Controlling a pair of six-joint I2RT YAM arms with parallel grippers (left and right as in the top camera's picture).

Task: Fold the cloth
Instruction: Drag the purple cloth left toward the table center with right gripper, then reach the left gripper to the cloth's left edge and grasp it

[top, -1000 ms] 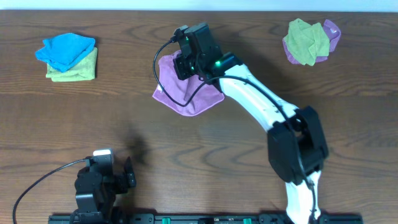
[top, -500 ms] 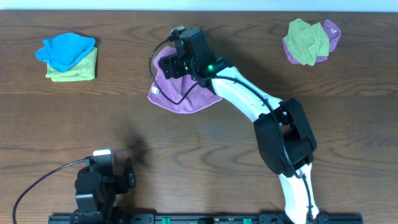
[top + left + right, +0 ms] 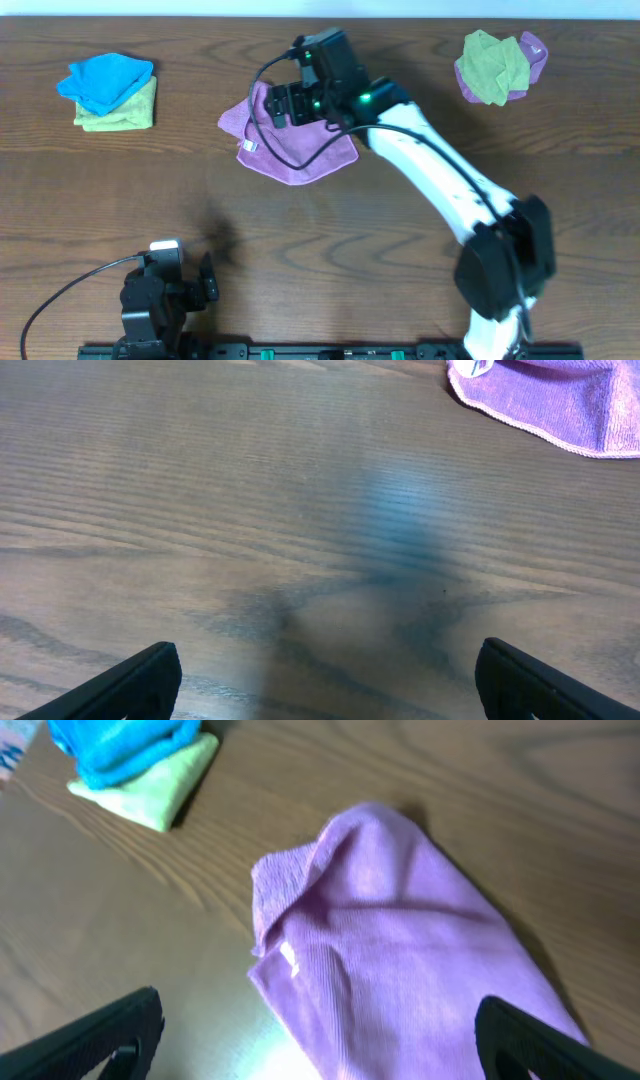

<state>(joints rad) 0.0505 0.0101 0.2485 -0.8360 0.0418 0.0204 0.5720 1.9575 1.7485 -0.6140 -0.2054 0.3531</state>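
Far left, a bright blue cloth sits on a folded yellow-green cloth, and the left gripper by the front edge has its fingers spread wide. The soft purple cloth lies rumpled in the middle of the brown wood table, longer left to right, with its left corner bunched up, well apart from both piles. The right gripper hangs over it, fingers wide apart, holding nothing; a crumpled yellow-green cloth lies far right.

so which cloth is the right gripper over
The lone purple cloth mid-table, directly under the right gripper; the blue-topped pile and green-topped pile sit far off to either side.
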